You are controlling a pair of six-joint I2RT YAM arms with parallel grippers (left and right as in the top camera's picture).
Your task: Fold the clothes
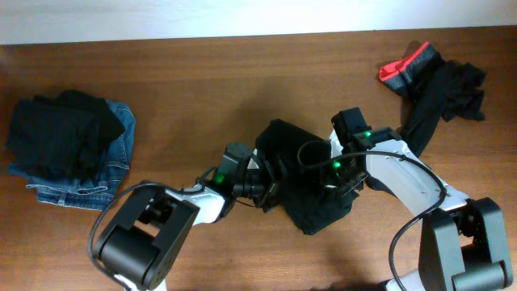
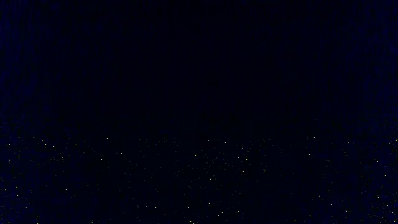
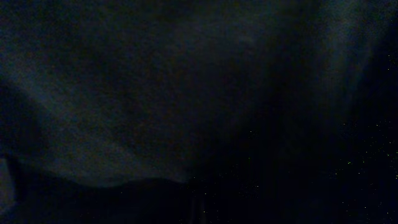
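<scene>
Two arms meet at the middle of the table (image 1: 202, 81), both pushed into a crumpled black garment (image 1: 307, 206). The left gripper (image 1: 271, 186) noses into its left edge and the right gripper (image 1: 338, 178) comes in from the right. Fabric hides both sets of jaws, so I cannot tell whether they are spread or pinching. The left wrist view is plain darkness; the right wrist view is filled with dark cloth (image 3: 155, 106). Far left, black pieces (image 1: 60, 129) lie on jeans (image 1: 89, 190). Far right, a red-edged piece (image 1: 406, 66) touches a black heap (image 1: 448, 93)
</scene>
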